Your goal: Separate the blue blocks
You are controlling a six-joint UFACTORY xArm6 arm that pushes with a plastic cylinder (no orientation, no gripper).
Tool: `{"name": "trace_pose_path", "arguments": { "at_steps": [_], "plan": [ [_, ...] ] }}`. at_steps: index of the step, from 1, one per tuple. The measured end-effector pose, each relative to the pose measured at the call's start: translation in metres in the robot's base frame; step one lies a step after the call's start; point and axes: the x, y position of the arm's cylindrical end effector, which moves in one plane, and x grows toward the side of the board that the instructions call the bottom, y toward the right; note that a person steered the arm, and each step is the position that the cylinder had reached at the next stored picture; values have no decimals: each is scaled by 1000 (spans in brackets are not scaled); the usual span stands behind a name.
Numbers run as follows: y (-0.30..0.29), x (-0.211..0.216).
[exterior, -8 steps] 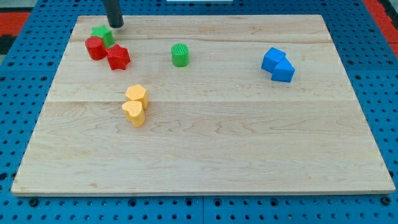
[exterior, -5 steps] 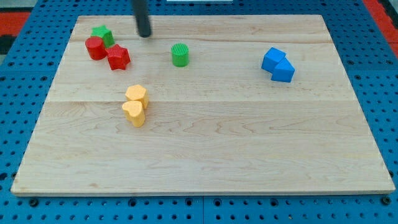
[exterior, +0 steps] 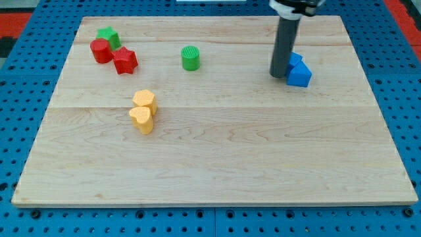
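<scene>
Gripperless, the arm ends in a dark rod holding nothing; my tip rests against the view's left side of the two blue blocks at the tabletop's upper right. Rear blue block is partly hidden; front blue block touches it, angular, glossy.
</scene>
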Motion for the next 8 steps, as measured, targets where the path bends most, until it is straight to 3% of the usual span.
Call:
{"name": "trace_pose_path", "arguments": {
  "at_steps": [5,7,8],
  "plan": [
    [38,-49],
    [105,-96],
    [104,-99]
  ]
}}
